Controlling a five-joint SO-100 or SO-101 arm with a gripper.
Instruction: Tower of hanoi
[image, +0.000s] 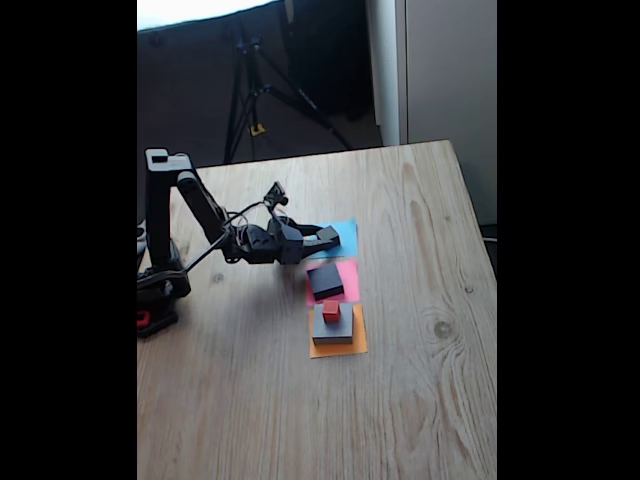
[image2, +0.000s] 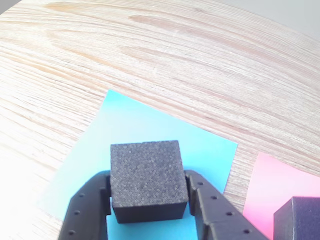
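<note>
Small dark grey block (image2: 145, 181), clamped on both sides by the gripper (image2: 148, 200) above the blue paper square (image2: 150, 130) on the wooden table (image: 420, 400); arm (image: 200, 205) reaches low and forward; black block (image: 325, 281) on pink paper (image: 349, 272), red cube (image: 331, 311) atop grey block (image: 335, 331) on orange paper (image: 338, 349).

On the wooden desk (image: 400, 400) the arm reaches right, its end effector (image: 322, 237) over the blue paper square (image: 346, 238). A black block (image: 325, 280) sits on the pink square (image: 349, 272). On the orange square (image: 338, 347) a grey block (image: 335, 328) carries a tiny red cube (image: 331, 311).
</note>
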